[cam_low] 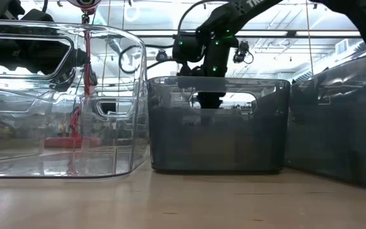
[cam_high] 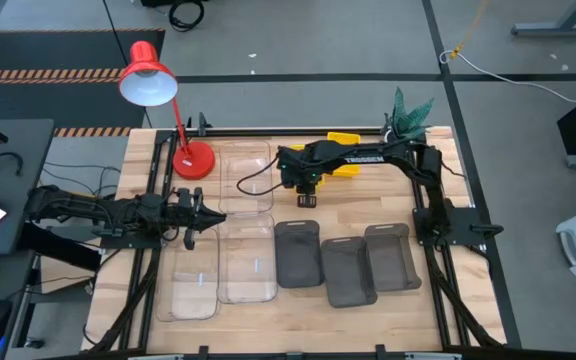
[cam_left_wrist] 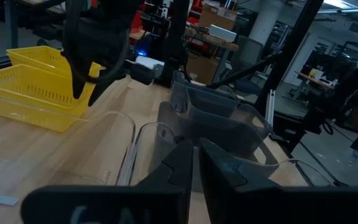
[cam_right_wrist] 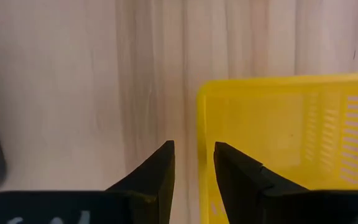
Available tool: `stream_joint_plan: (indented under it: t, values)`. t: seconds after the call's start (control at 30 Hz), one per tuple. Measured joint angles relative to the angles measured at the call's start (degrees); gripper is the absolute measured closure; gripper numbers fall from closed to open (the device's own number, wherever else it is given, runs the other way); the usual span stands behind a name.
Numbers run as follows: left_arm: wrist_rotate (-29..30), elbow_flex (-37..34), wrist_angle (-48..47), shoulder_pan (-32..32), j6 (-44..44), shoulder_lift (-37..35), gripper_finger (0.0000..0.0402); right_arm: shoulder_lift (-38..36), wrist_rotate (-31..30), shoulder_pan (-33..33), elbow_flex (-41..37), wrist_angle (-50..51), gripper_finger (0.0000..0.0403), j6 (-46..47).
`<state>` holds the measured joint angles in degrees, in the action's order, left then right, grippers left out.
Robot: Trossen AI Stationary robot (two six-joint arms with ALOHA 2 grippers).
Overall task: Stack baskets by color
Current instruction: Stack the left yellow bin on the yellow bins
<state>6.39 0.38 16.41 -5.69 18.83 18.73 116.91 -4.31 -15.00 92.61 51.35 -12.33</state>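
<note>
Yellow baskets stand at the table's far middle, partly hidden under my right arm; they also show in the left wrist view. Three dark grey baskets sit side by side near the front right. Clear baskets stand to their left. My right gripper points down, open, at the front end of a yellow basket, whose rim runs between the fingers. My left gripper waits level at the table's left, shut and holding nothing. My right gripper stands open over the front rim of the yellow basket, coming from above with one finger over the inside and the other outside. I cannot tell whether the fingers touch the rim. The basket rests on the table.
A red desk lamp stands at the far left with its base on the table. A small plant sits at the far right corner. Bare wood shows between the yellow baskets and the grey ones.
</note>
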Motion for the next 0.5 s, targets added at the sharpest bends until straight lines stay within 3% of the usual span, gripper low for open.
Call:
stream_joint_plan:
  t: [0.5]
  values:
    - [0.0, 0.0, 0.0, 0.0, 0.0, 0.0, 0.0366, 0.2, -0.5, -0.4, -2.0, -1.0, 0.0263, -1.8]
